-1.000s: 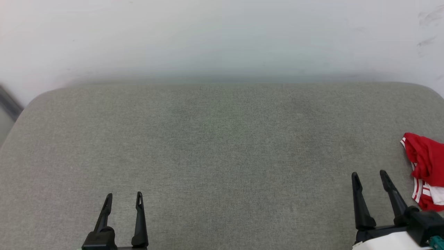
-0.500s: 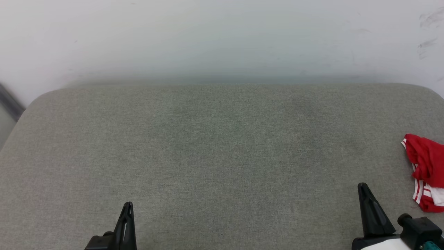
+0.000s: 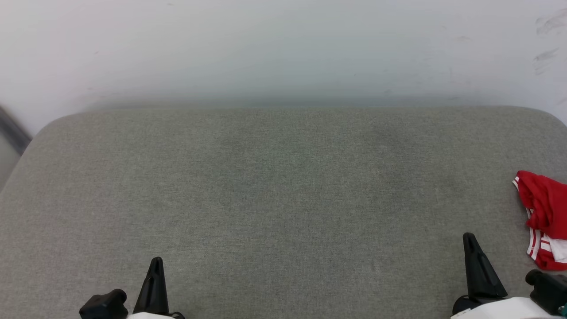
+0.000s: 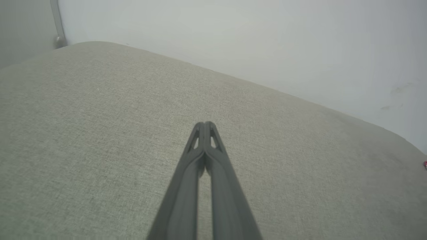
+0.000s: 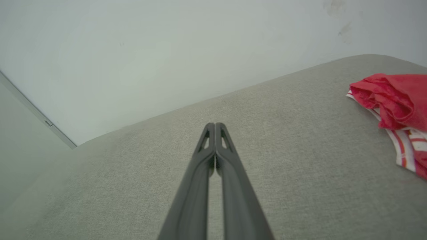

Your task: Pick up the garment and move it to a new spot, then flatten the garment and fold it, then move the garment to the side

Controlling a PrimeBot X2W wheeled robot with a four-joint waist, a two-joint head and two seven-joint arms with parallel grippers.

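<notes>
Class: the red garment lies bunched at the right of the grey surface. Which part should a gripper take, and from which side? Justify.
Probably the raised red fold of the garment, nearest the right gripper, approached from the bare grey surface side. That fold bunches upward, while the striped trim lies flat; the shut jaws must open first.

A second ago the two fingers of the left gripper [image 3: 155, 261] were spread apart. They have since been brought together, and the fingers [image 4: 185, 190] are now pressed against each other along their length in the left wrist view. The gripper has also been rolled and drawn back toward the lower edge of the head view, where it is seen edge-on as one dark blade. The right gripper [image 3: 468, 239] has been closed, turned and pulled back likewise, its tip set lower in the head view.
</notes>
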